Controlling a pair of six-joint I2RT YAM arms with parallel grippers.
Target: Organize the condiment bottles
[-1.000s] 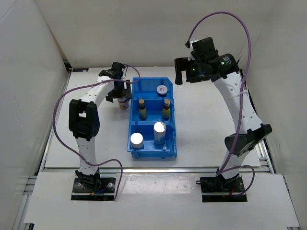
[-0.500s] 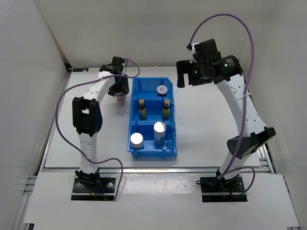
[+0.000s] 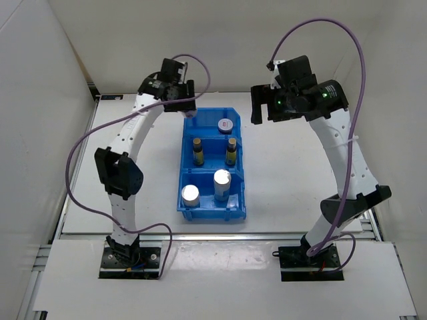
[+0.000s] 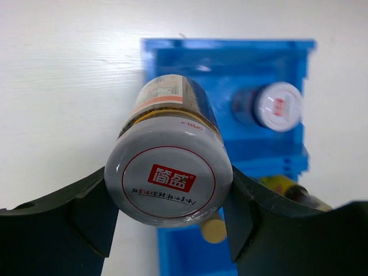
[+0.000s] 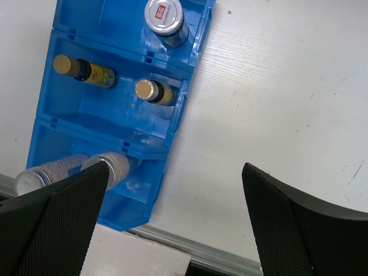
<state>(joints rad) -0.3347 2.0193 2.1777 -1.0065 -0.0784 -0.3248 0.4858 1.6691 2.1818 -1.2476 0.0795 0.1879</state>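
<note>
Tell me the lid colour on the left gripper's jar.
Pale grey jar lid with a red logo; best in left wrist view.

Bin is holding a jar in far compartment, bottles in middle, cylinders in near; second jar is hanging above far-left corner.

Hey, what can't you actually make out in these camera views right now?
Top external: the held jar is almost wholly hidden beneath the left gripper.
Left wrist: that jar blocks part of the blue bin's far compartment.
Right wrist: a finger of the right gripper covers part of the silver-topped cylinders.
</note>
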